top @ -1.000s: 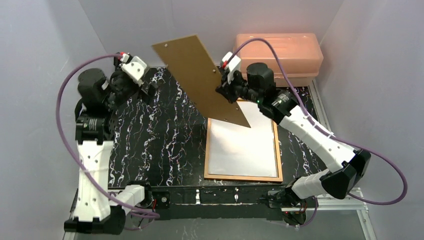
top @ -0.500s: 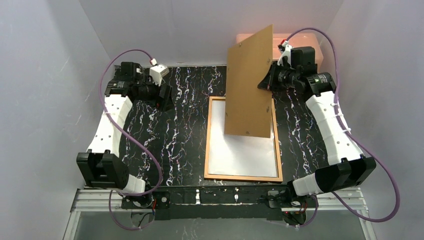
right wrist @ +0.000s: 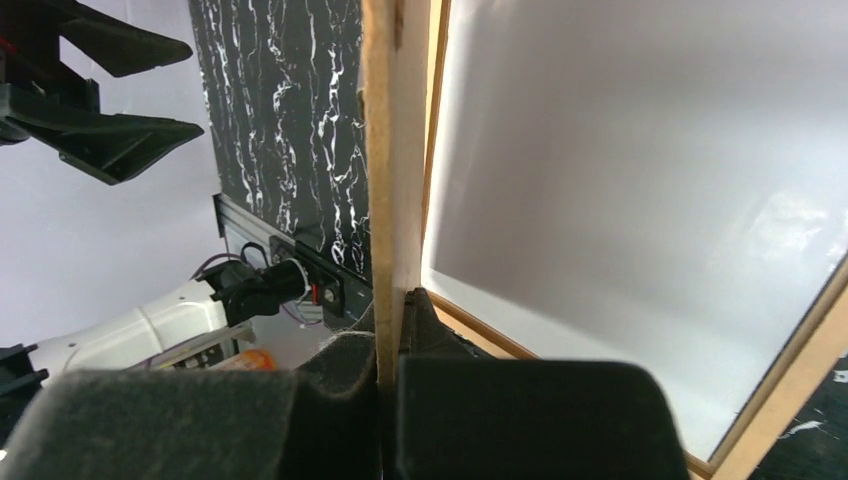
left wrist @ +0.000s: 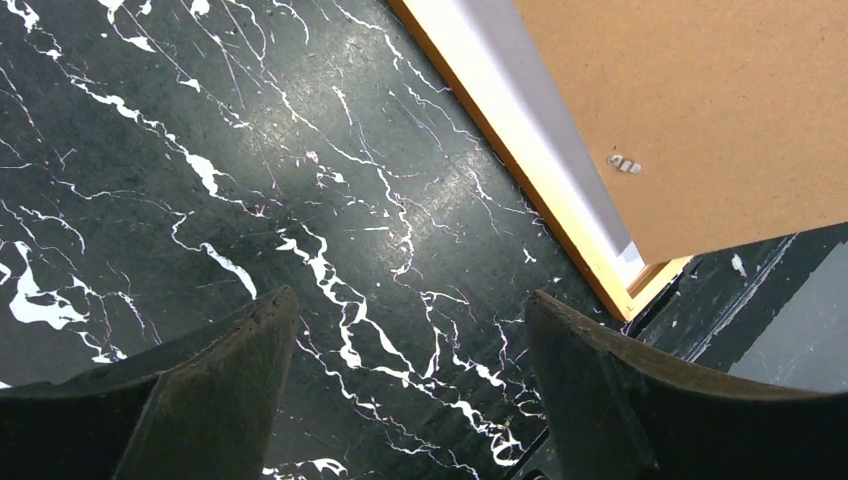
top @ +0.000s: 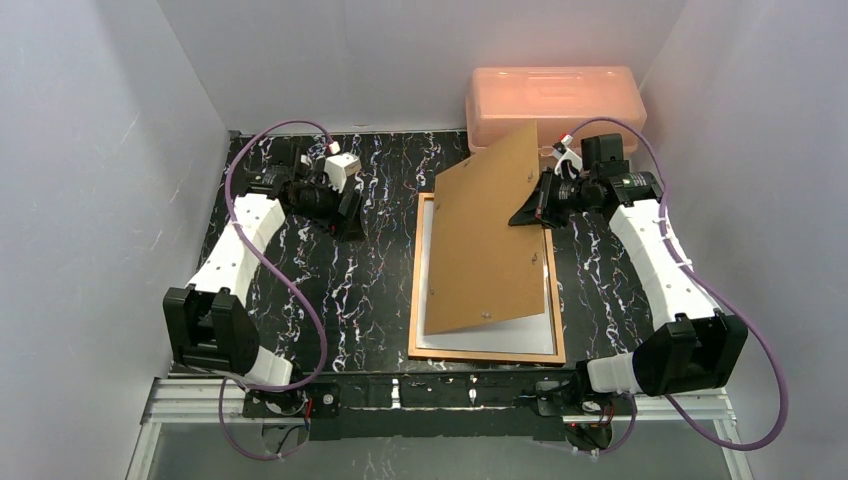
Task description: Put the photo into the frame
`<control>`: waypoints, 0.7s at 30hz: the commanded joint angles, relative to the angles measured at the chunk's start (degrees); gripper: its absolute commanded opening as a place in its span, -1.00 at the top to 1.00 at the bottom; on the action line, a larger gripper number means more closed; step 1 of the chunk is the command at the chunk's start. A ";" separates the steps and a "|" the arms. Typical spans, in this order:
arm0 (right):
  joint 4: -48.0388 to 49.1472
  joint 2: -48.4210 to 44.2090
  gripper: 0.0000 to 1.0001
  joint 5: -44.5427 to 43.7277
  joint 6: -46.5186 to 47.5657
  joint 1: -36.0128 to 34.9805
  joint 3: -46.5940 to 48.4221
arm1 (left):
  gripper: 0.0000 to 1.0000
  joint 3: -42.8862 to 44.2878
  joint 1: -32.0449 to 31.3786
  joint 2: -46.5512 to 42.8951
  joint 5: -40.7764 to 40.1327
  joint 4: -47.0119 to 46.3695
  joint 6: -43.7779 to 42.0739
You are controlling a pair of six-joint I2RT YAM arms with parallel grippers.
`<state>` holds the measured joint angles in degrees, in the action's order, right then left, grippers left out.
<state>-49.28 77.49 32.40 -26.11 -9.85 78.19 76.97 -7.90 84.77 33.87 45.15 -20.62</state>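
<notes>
Holding the backing board (top: 490, 240) tilted over the frame (top: 486, 355), right gripper (top: 525, 212) clamped on its far right edge.
Photo (top: 520, 333) lies white side up inside the frame; the board's near edge hangs above it. Left gripper (left wrist: 410, 298) hovers, fingers apart, over the table (top: 330, 290) left of the frame.

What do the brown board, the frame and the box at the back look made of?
The backing board looks like hardboard or fibreboard: matte, even brown, with a thin pale edge in the right wrist view. The frame looks like wood or a wood-look finish, with smooth orange-brown rails. The box is probably plastic: translucent pink, with light glowing through it.
</notes>
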 commanded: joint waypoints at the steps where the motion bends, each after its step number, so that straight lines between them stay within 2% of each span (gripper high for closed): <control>1: 6.78 -2.44 0.97 7.11 -3.31 1.03 -1.97 | -0.61 -1.23 -0.27 -2.16 -0.29 -0.32 -1.31; 21: 11.25 -2.44 0.97 8.05 -2.42 1.22 -9.19 | -0.55 -2.09 -0.27 -3.56 -0.31 1.35 -1.80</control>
<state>-42.59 77.23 36.25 -28.29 -8.99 68.38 75.35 -8.05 83.99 33.32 45.15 -21.91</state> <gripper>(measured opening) 0.054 0.777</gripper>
